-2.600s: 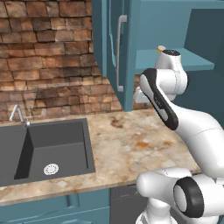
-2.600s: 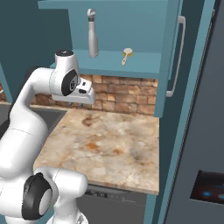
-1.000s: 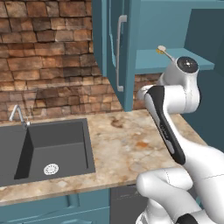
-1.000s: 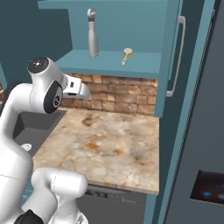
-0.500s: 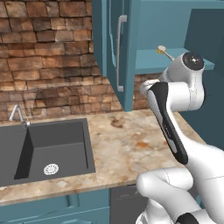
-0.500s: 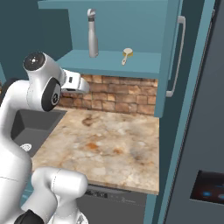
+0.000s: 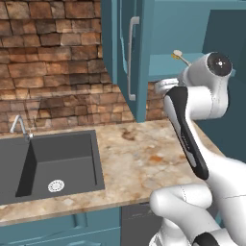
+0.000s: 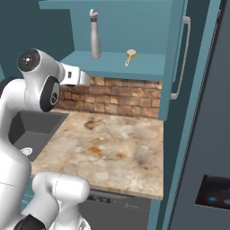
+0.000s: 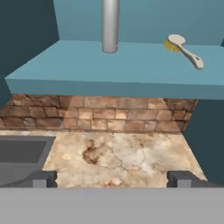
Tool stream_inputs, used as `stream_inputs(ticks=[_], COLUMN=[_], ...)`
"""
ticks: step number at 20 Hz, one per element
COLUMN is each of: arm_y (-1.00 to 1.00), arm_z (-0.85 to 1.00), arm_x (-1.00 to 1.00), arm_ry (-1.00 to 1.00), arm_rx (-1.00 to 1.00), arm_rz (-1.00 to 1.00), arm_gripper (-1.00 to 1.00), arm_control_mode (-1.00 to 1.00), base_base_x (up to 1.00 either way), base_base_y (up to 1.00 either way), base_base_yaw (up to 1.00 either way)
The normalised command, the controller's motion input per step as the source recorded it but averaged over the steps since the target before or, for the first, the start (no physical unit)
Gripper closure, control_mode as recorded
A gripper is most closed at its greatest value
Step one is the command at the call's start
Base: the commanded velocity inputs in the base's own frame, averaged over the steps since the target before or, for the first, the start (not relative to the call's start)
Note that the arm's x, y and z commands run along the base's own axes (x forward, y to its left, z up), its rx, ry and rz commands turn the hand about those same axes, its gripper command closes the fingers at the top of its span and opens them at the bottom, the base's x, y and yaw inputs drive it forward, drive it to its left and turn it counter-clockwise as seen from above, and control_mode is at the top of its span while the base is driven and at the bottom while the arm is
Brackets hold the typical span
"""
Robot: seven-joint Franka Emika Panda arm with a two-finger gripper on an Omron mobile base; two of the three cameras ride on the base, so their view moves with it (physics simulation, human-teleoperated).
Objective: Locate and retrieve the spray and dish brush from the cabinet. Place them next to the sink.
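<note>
Wide-open, empty claw [image 9: 112, 178] in front of the shelf, spray [image 9: 110, 26] upright and straight ahead, dish brush [image 9: 183, 49] lying slantwise off to its right.

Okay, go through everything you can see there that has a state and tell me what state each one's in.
cabinet: door swung open, shelf exposed.
spray: upright on the shelf, untouched.
dish brush: lying flat on the shelf, right of the spray, apart from it.
gripper: open, holding nothing, in front of the shelf edge.
sink: basin holds nothing, no water visible.
</note>
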Motion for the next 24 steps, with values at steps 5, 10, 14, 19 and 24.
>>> stream_inputs(ticks=[5,10,14,19,24], arm_y=[0.04,0.00,0.00,0.00,0.00], arm_z=[0.45,0.34,0.08,0.08,0.21], arm_x=[0.00,0.00,0.02,0.31,0.37], arm_ry=[-0.06,-0.17,-0.04,0.03,0.10], arm_rx=[0.00,0.02,0.04,0.00,0.00], arm_rz=[0.00,0.00,0.00,0.00,0.00], arm_gripper=[-1.00,-1.00,-1.00,-1.00,-1.00], arm_control_mode=[-1.00,-1.00,-1.00,-1.00,-1.00], base_base_x=[0.00,0.00,0.00,0.00,0.00], base_base_y=[0.00,0.00,0.00,0.00,0.00], base_base_yaw=[0.00,0.00,0.00,0.00,0.00])
